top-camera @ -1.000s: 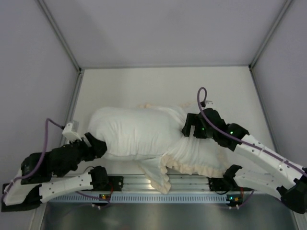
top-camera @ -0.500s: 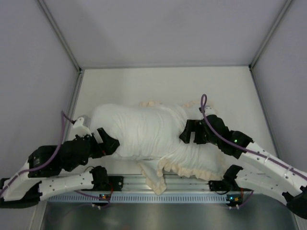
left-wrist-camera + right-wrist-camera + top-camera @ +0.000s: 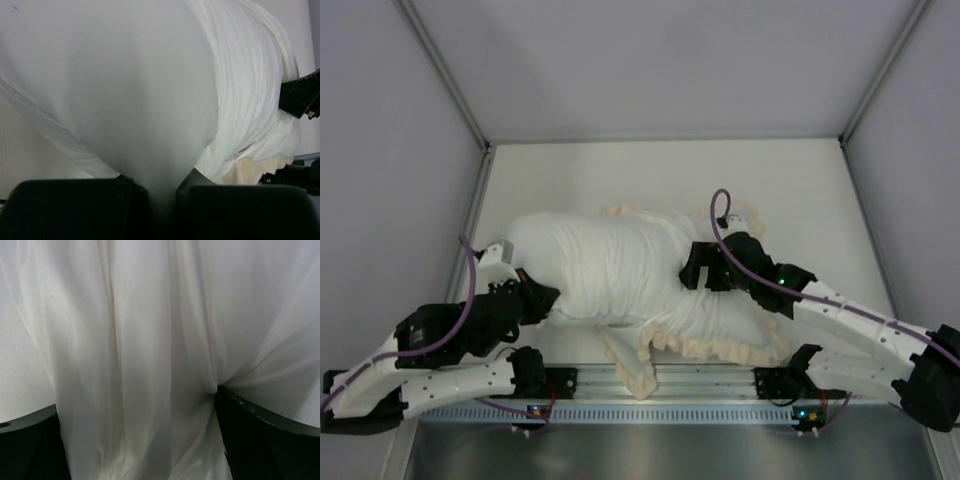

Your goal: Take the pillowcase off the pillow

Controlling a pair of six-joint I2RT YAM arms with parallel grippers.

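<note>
Step in hand: peeling the cover off, about halfway by the look of it. The pillow (image 3: 575, 265) lies across the near half of the worktop (image 3: 620, 180), its left part bare. The pillowcase (image 3: 725, 315) is bunched over its right part, white face out, no grey plush showing from above.

Left hand (image 3: 535, 300) sits at the pillow's left end. In the wrist view the left hand (image 3: 161, 189) is pressed together on a tuck of smooth pillow (image 3: 110, 85) fabric, serving as the anchor. Right hand (image 3: 700, 272) is on top of the gathered cover. Close up, the right hand (image 3: 137, 440) pinches a thick fold of pillowcase (image 3: 150, 340) between widely set fingers.

Next move, my guess: drag the cover further right while the left holds, or regrip lower on the bunch. Needs opposed pull, otherwise the pillow slides along with it.

Materials: pillow plump, taut, smooth weave. Pillowcase (image 3: 250, 75) thin, limp, ribbed into tight pleats. Cream frill (image 3: 720, 350) ruffled, soft, trailing along the near edge and spilling toward the rail.
</note>
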